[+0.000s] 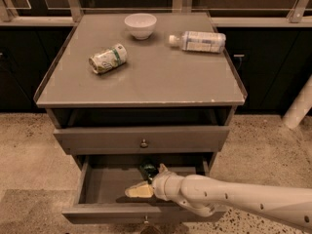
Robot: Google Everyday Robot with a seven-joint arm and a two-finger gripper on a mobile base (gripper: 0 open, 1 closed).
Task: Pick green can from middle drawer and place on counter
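Note:
The green can (147, 170) is a small dark shiny can at the back of the open middle drawer (102, 188), the lowest one, pulled out toward me. My gripper (140, 190) is inside that drawer, just in front of and slightly left of the can, with its pale tip pointing left. My white arm (243, 199) reaches in from the lower right and hides the drawer's right half. The grey counter (156, 79) is the cabinet's flat top above.
On the counter lie a pale cream can with a green band (107, 58), a white bowl (140, 25) and a plastic bottle on its side (199, 41). A shut grey drawer front with a knob (143, 143) sits above the open drawer. A white post (298, 108) stands at the right.

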